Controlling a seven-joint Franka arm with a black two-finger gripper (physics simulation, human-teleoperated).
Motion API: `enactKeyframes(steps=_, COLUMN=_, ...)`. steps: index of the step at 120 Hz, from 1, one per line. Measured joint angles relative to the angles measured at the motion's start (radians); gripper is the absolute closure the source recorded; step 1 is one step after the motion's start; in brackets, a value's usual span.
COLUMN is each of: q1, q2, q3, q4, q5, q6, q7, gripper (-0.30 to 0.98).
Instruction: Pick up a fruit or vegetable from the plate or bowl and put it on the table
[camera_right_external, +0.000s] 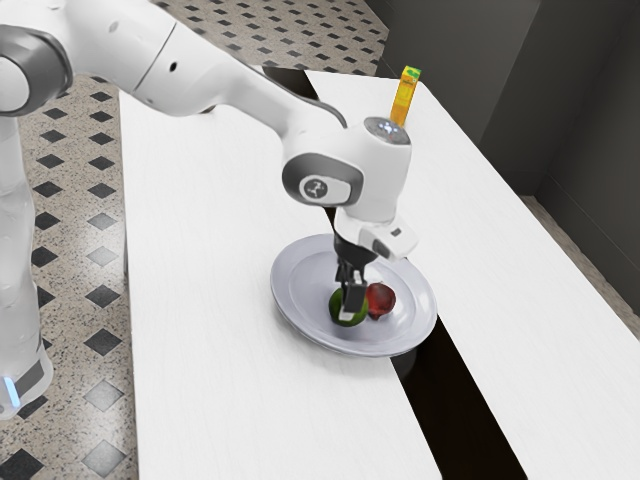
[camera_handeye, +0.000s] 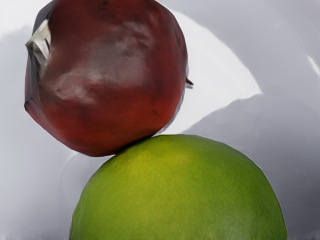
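Green fruit (camera_handeye: 175, 200), wrist view: 1 item, round, smooth-skinned, yellow-green toward the middle and deeper green at the flanks; nearest to the camera, cut off by the picture's edge.

Red fruit (camera_handeye: 110, 75), same view: 1 item, dark red, glossy, with angular facets along 1 side, a pale pointed tuft there, and a small dark stem-like tip on the opposite side. Its outline meets that of the green fruit.

Plate (camera_handeye: 295, 155), same view: pale grey-lilac, lying beneath the 2 fruits, with a bright white patch beside the red fruit and a softer grey shade beside the green fruit.

Exterior view: 1 round plate with a raised rim, resting on a white desk (camera_right_external: 200, 300) and lying partly across a black strip (camera_right_external: 450, 400) that runs along the desk's length. Contents of the plate: 2 fruits, green and red, side by side, the red fruit toward the exterior view's right.

Arm (camera_right_external: 250, 90): 1, white with grey joint covers, entering from the exterior view's upper left, its hand over the plate. Jaws: black, pointing down, level with the green fruit and partly hiding it; whether spread or pressed together, cannot tell.

Carton (camera_right_external: 403, 100): 1, orange-yellow with a green top, upright at the desk's far end, well apart from the plate.

Floor (camera_right_external: 60, 240): speckled, pale, patterned with dark diamonds.
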Motion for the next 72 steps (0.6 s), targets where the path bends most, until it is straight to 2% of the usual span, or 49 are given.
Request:
enactKeyframes(steps=48, q1=-0.005, q2=0.018, q3=0.000, q4=-0.001, q5=-0.001, q6=0.027, q7=-0.001, gripper=0.01)
enactKeyframes(steps=72, q1=-0.006, q2=0.022, q3=0.001, q4=-0.001, q5=-0.005, q6=0.033, q7=-0.004, gripper=0.21)
